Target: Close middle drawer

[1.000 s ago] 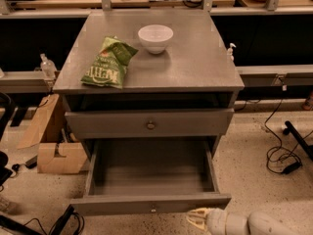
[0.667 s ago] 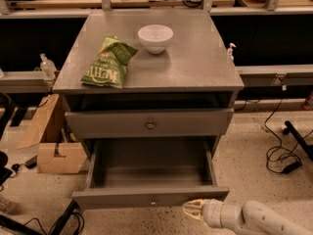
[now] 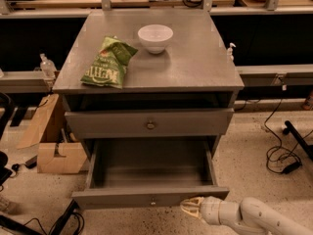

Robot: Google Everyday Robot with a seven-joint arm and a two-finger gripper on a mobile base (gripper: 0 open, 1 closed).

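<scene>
At far left we saw a brown cardboard box (image 3: 55, 156) on the speckled floor beside the grey metal cabinet (image 3: 195, 67). On the cabinet top lay a crumpled green crisp bag (image 3: 108, 62), with a round white bowl (image 3: 155, 37) to its right. Below the taller grey drawer with a brassy knob (image 3: 150, 125), the wide grey middle drawer (image 3: 122, 198) stood pulled well out (small knob facing us). The cream-coloured gripper (image 3: 192, 207) sat at the front panel's lower edge, right of the knob. It was closed.
</scene>
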